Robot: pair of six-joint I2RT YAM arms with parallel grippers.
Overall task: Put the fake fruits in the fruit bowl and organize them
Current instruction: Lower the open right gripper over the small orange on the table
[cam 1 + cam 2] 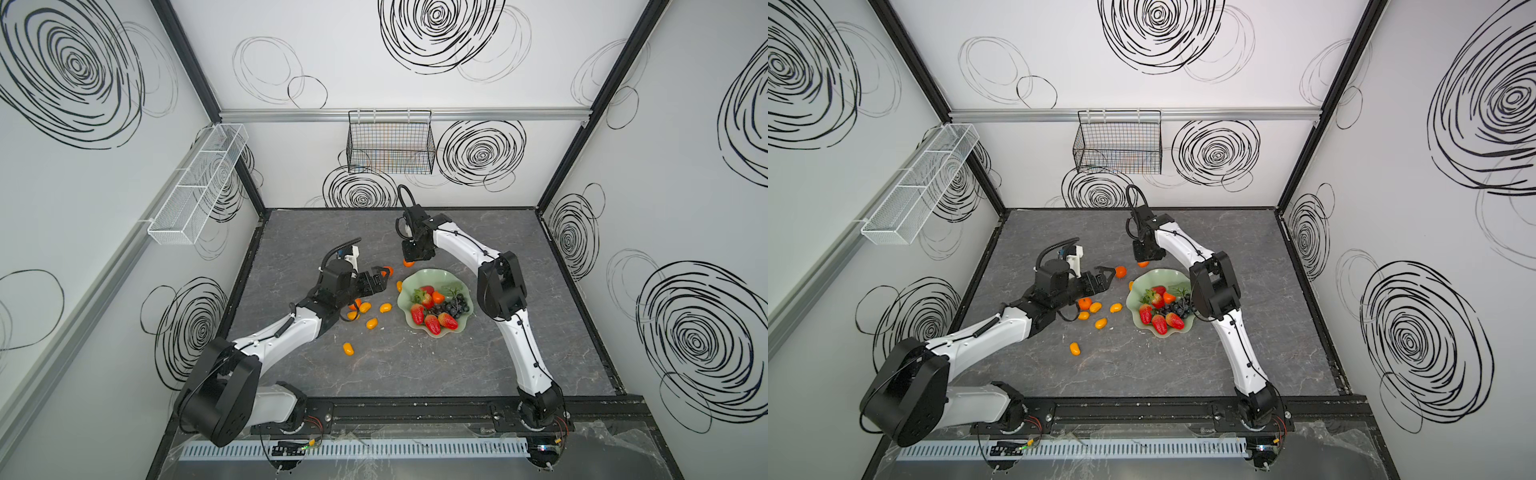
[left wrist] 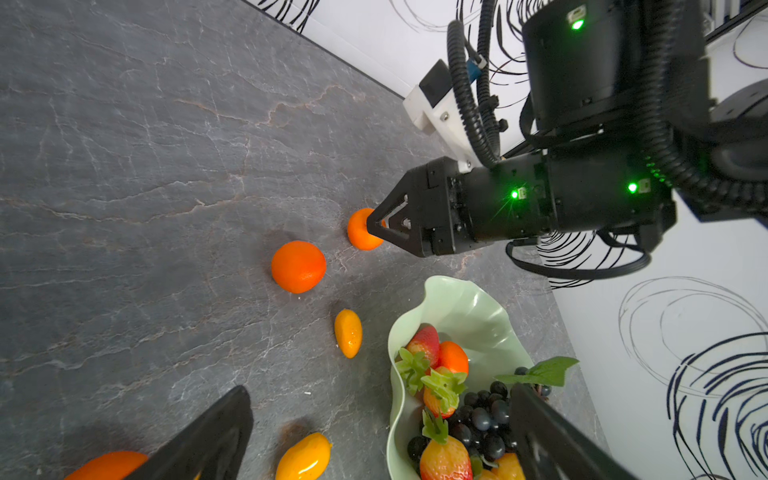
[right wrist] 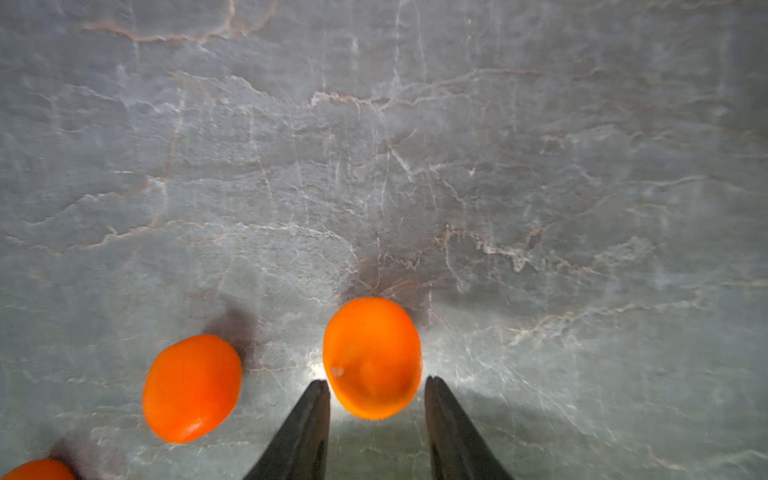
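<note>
1. One grey tabletop (image 1: 415, 374) carries everything I am working with.
2. Two arms reach over it. The left arm (image 1: 274, 340) comes in from the near left. The right arm (image 1: 528, 345) comes from the near right and bends past the bowl.
3. The bowl (image 1: 436, 278) stands upright on the tabletop, right of centre, between the arms.
4. The left tool (image 1: 384, 279) sits low just left of the bowl, jaws spread full and empty.
5. The right tool (image 3: 376, 380) points down just beyond the bowl's far rim, jaws partway apart astride a tangerine (image 3: 370, 345) lying on the tabletop. The tips sit just beside its flanks, with a sliver of lit surface at one tip, so I see no clamp on it.
6. In the bowl, the grapes (image 1: 455, 307) lie to the right and the strawberries (image 1: 432, 324) to the front and left, with an orange fruit (image 1: 437, 297) among them.
7. A second tangerine (image 1: 388, 271) lies just past the left tool's tip. A third tangerine (image 1: 1085, 303) lies partly under that arm's wrist.
8. Several kumquats (image 1: 385, 307) lie scattered left of the bowl, one just beside its rim.
</note>
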